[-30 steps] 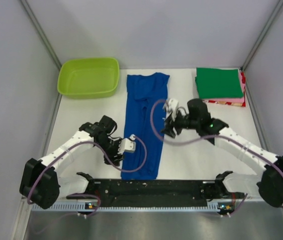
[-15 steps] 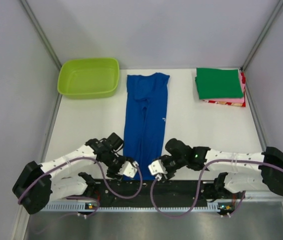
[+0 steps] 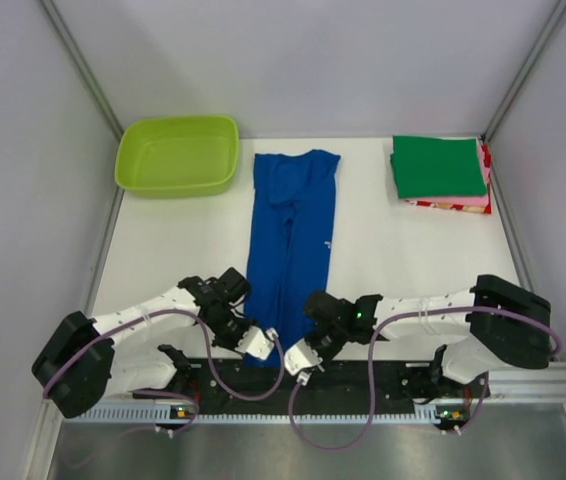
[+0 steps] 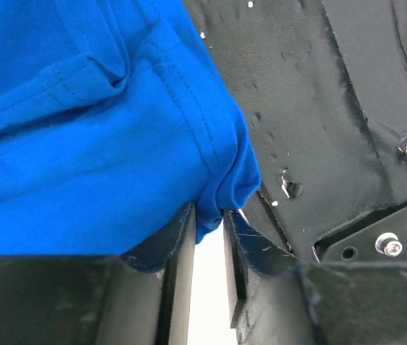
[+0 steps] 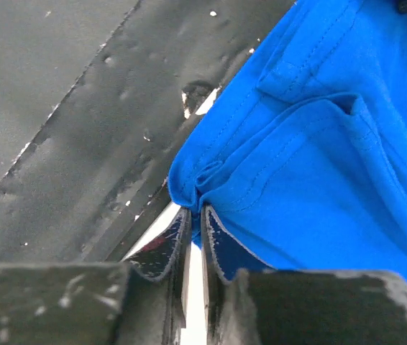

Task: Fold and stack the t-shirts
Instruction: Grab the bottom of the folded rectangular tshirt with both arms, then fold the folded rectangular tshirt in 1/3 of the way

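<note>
The royal-blue t-shirt (image 3: 291, 230) lies as a long narrow strip from the back of the table to the near edge. My left gripper (image 3: 261, 350) is at its near left corner. In the left wrist view that gripper (image 4: 208, 219) is shut on a bunched fold of the blue cloth (image 4: 81, 144). My right gripper (image 3: 294, 360) is at the near right corner. The right wrist view shows it (image 5: 195, 214) pinching the hem of the blue cloth (image 5: 333, 144). Folded t-shirts are stacked at the back right: green (image 3: 439, 165) on top, pink (image 3: 484, 172) under it, red (image 3: 448, 206) lowest.
A lime-green plastic tub (image 3: 177, 154) stands at the back left, beside the far end of the blue strip. A black mounting plate (image 3: 363, 375) runs along the near edge under both grippers. Grey walls close in the left and right sides.
Both grippers have come down from beside the blue shirt to its near end and closed on the two near corners. The shirt lies where it was.
</note>
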{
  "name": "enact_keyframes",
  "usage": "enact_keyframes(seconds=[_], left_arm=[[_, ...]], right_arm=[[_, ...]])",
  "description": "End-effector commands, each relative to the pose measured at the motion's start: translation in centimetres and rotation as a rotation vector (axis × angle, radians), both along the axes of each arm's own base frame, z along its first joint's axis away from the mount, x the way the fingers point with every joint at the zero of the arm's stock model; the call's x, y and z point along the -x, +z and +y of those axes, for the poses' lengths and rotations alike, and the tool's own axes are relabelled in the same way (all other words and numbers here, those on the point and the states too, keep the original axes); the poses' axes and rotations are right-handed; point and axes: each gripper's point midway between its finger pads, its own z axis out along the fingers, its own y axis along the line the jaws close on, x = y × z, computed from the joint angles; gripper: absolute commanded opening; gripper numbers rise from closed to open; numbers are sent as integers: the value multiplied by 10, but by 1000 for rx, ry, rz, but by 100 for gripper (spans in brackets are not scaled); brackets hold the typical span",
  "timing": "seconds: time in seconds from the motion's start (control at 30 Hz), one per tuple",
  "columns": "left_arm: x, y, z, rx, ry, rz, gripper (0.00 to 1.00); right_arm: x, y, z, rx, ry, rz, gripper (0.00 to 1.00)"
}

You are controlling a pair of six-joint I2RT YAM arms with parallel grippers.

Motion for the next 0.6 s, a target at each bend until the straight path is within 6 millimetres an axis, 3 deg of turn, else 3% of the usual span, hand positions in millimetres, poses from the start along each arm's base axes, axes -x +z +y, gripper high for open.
enact_keyframes(seconds=[0.0, 0.17, 0.3, 0.43, 0.57], left_arm=[[16, 3, 8, -24, -32, 48, 22], [27, 5, 7, -43, -12, 98, 0], [23, 31, -1, -33, 41, 118, 0], [-15, 61, -15, -4, 187, 14, 0], [-62, 85, -30, 44, 373, -31, 0]], right_arm=[[17, -18, -37, 157, 48, 13, 0], [18, 2, -40, 96, 37, -6, 0], [19, 30, -34, -5, -1, -7, 0], [-4, 66, -27, -144, -175, 2, 0], [-53, 101, -18, -312, -351, -3, 0]])
